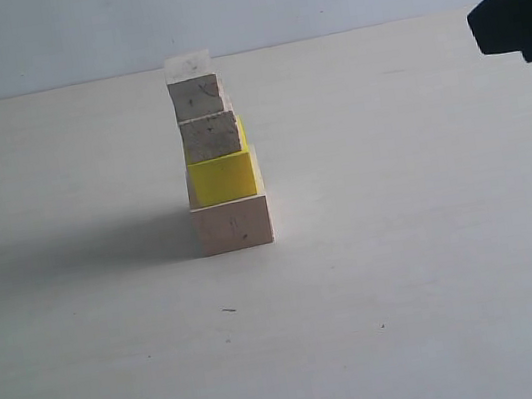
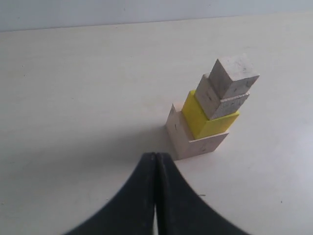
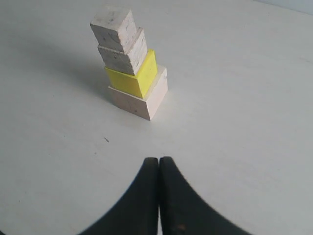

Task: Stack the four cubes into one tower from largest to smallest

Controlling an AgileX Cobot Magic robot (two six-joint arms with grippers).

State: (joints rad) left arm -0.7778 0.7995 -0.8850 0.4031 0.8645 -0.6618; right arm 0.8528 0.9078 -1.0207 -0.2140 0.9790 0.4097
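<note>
Four cubes (image 1: 223,178) stand stacked — left gripper (image 2: 155,156) and right gripper (image 3: 159,160) both pressed together.

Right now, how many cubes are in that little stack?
4. The largest pale cube sits on the table, the yellow cube on it, a smaller wood cube on that, and the smallest wood cube on top. None seems hidden.

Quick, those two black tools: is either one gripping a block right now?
Left tool: closed, holding nothing.
Right tool: closed, holding nothing.
</note>
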